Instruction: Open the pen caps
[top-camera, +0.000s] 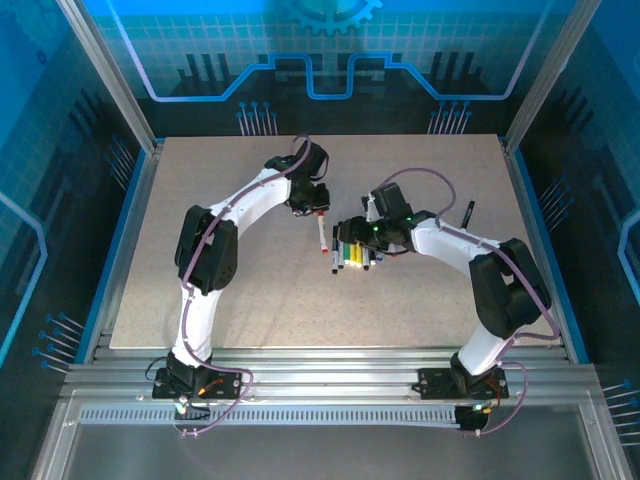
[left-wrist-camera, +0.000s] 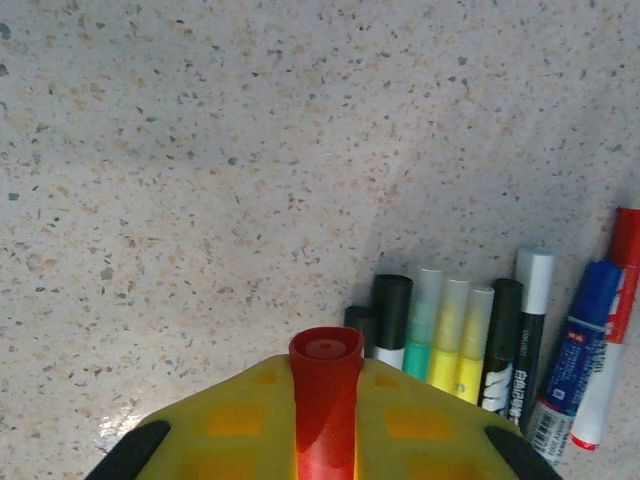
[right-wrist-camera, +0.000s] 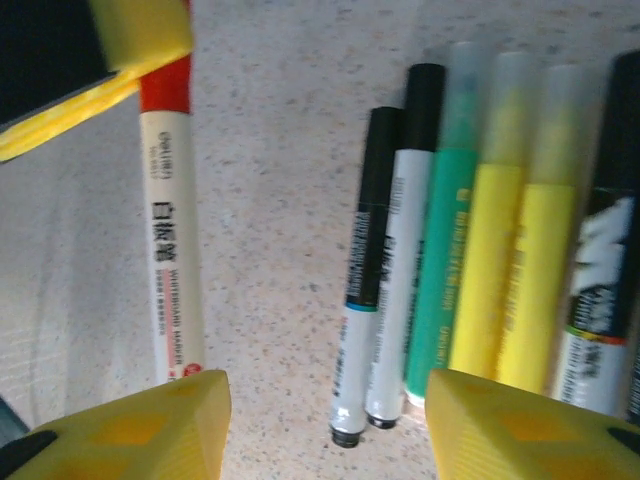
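Pen caps all look seated, so I judge the task barely begun: none is off yet. My left gripper is clamped on the red cap of a red whiteboard marker, whose white barrel reaches toward my right gripper. That one stands with jaws apart, holding nothing, the barrel's end just beside its left finger. The other highlighters and markers lie in a row on the worktop ahead of it, every cap left to pull.
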